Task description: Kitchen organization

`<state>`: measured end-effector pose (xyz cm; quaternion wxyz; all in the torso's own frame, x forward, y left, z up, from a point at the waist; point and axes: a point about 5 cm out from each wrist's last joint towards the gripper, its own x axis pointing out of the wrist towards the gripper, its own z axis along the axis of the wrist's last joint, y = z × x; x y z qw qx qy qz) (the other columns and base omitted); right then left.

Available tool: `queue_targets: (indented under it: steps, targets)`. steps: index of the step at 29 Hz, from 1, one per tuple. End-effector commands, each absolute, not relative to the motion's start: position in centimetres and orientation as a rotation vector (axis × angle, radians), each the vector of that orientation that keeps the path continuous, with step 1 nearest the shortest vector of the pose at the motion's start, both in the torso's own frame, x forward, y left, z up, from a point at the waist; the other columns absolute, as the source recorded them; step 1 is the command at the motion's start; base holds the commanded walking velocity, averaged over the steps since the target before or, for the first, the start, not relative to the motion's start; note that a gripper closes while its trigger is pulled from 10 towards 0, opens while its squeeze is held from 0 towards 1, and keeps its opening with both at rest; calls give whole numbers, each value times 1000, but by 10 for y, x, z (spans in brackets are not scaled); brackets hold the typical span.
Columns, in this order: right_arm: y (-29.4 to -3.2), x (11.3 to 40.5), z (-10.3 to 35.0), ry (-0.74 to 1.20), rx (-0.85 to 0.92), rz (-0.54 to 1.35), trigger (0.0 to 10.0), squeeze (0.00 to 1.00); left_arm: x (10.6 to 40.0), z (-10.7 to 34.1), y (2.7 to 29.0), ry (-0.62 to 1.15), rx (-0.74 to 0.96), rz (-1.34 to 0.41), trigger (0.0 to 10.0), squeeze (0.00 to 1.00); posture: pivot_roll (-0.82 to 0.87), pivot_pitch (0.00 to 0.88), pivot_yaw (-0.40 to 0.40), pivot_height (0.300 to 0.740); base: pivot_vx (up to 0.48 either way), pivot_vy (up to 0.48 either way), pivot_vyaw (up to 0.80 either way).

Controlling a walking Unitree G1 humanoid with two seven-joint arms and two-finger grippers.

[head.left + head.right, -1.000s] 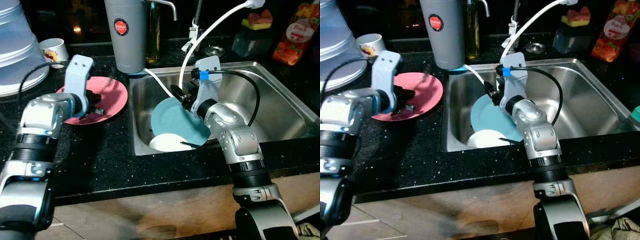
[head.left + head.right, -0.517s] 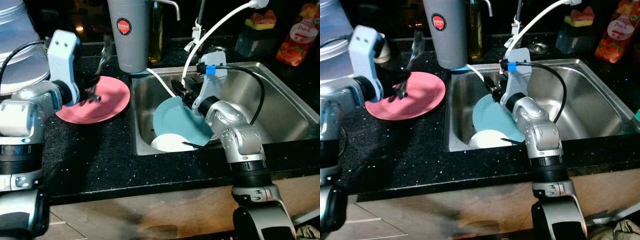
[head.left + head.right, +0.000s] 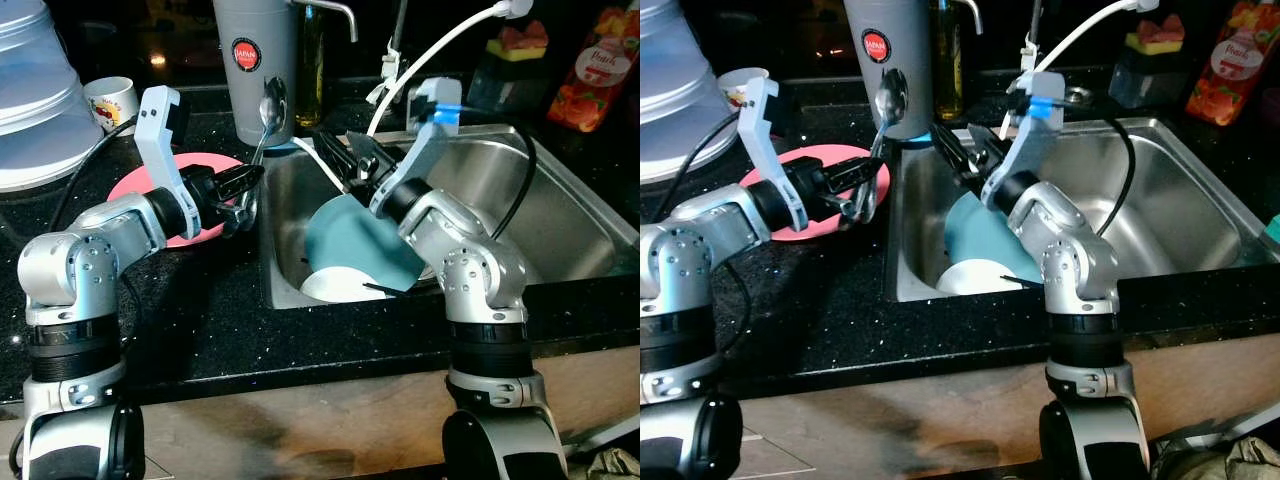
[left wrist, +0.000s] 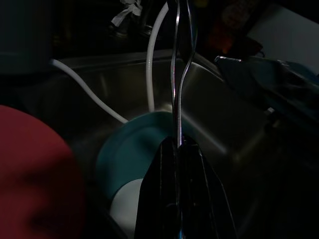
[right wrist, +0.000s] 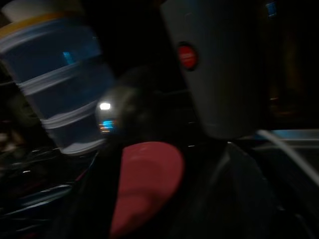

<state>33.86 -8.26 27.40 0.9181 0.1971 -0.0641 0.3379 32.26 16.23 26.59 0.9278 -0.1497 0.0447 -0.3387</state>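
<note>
Over the counter (image 3: 200, 310), left jaws grip a spoon (image 3: 262, 125); right jaws' state unclear.

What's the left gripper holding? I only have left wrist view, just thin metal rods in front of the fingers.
Observer: A spoon, bowl end up, shut in the left gripper.
Operator: Where's it sitting?
Observer: Over the counter edge, between the pink plate and the sink.
Operator: Right gripper?
Observer: The right gripper is above the sink's rear left corner, over the teal plate, fingers apart, empty.
</note>
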Motion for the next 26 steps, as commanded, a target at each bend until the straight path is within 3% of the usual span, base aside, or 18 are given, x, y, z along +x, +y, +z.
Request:
queue_targets:
  steps: [1,5,6,8,9,17,20,22,23,24,26]
  targets:
    - [-78,333,280,-138,445,758,10000,1000,319,265,159,92,-326,-710,0,0,4,38,35,740,0,0,0]
    - [-70,328,274,-86,389,797,10000,1000,318,264,152,94,-338,-728,0,0,4,37,35,740,0,0,0]
    - [-67,327,270,-56,370,800,10000,282,317,264,148,95,-346,-745,0,0,5,39,36,740,0,0,0]
    - [-67,328,269,-50,369,800,10000,282,317,264,146,96,-348,-752,0,0,5,39,36,740,0,0,0]
    - [-66,328,268,-40,373,799,10000,0,316,265,144,96,-357,-762,0,0,5,39,36,740,0,0,0]
    - [-65,326,267,-8,378,800,10000,0,312,265,138,97,-371,-791,0,0,6,39,37,740,0,0,0]
    - [-66,327,268,-8,372,782,10000,0,321,262,152,110,-314,-662,0,0,7,39,35,740,0,0,0]
    - [-69,330,267,-6,377,756,10000,0,335,253,174,146,-133,-479,0,0,9,39,32,740,0,0,0]
    - [-69,330,267,-6,377,756,10000,0,335,253,174,146,-133,-479,0,0,9,39,32,740,0,0,0]
    - [-71,332,267,0,368,736,10000,0,345,252,196,158,-9,-338,0,0,9,39,32,740,0,0,0]
    - [-72,333,266,3,362,730,10000,0,348,254,203,154,15,-293,0,0,5,41,36,740,0,0,0]
